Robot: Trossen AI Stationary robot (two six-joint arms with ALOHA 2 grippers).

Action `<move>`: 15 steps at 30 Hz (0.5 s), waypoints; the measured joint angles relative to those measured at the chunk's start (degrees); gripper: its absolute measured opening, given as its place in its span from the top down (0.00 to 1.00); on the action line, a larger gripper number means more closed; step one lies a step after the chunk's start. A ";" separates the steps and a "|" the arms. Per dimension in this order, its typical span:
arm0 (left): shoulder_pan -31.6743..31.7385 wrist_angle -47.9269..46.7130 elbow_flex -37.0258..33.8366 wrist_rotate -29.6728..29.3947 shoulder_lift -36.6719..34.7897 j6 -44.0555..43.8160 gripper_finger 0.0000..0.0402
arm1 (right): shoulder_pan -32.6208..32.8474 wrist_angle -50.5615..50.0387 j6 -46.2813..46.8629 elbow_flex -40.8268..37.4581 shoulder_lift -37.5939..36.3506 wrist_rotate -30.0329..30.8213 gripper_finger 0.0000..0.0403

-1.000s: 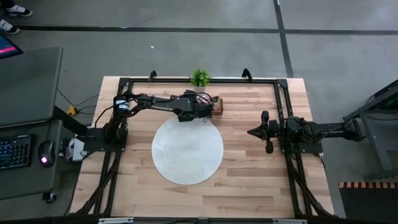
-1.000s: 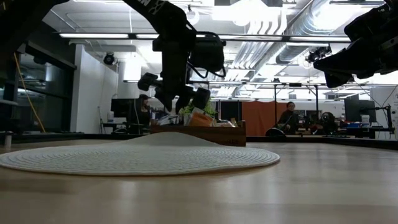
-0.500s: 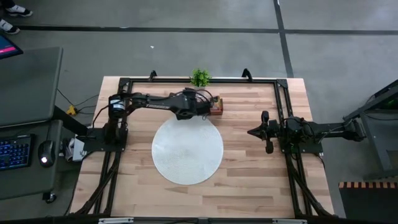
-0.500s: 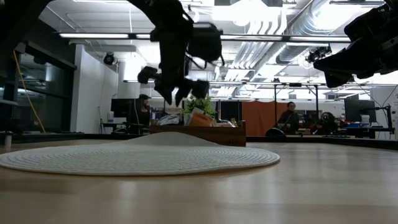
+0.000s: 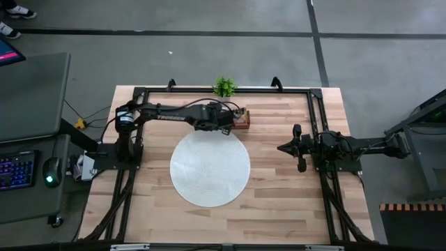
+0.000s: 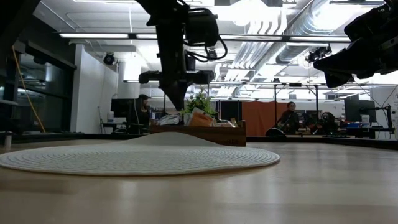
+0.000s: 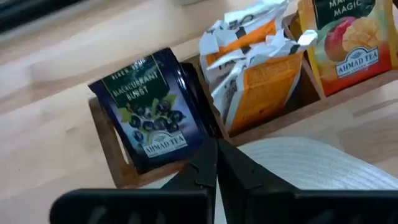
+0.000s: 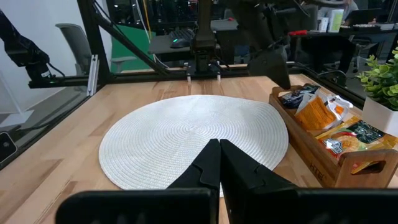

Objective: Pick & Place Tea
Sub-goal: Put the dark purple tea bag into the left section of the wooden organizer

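Left wrist view: tea sachets (image 7: 152,112) upright in tray (image 7: 118,168).

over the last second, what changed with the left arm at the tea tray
The left tool drew back toward the mat and shut with nothing between its fingers. The sachets remain in the tray; the right tool stayed parked, shut.

Our left gripper (image 7: 217,163), fingers pressed together, over the tea tray

At the frame's centre left we see a dark blackcurrant sachet (image 7: 151,109) upright in the end compartment of the wooden tray (image 7: 111,157); orange and white sachets (image 7: 258,68) crowd the middle one, a mango sachet (image 7: 351,40) sits upper right. The white woven mat (image 7: 323,165) fills the lower right.
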 joint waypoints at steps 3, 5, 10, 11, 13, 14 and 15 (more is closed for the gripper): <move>0.44 -0.31 0.00 2.18 0.02 -0.80 0.99 | 0.01 0.00 0.01 0.00 0.00 0.00 1.00; 0.57 -0.24 0.00 2.64 0.02 -0.93 1.00 | 0.00 0.00 -0.01 0.00 0.00 0.02 1.00; 1.21 -1.03 -0.02 2.51 0.02 -2.17 1.00 | 0.01 0.00 0.00 0.00 0.00 0.00 1.00; 1.21 -1.42 -0.08 2.42 0.02 -2.43 1.00 | -0.01 0.00 0.01 0.00 0.00 0.01 1.00; 1.21 -1.23 -0.74 2.69 0.02 -2.63 1.00 | 0.01 0.00 -0.01 0.00 0.00 0.00 1.00; 1.24 -1.06 -1.12 3.17 0.02 -2.99 1.00 | -0.01 0.00 0.01 0.00 0.00 0.00 1.00; 1.24 -1.05 -1.50 3.60 0.04 -3.55 1.00 | -0.01 0.00 0.01 0.00 0.00 0.02 1.00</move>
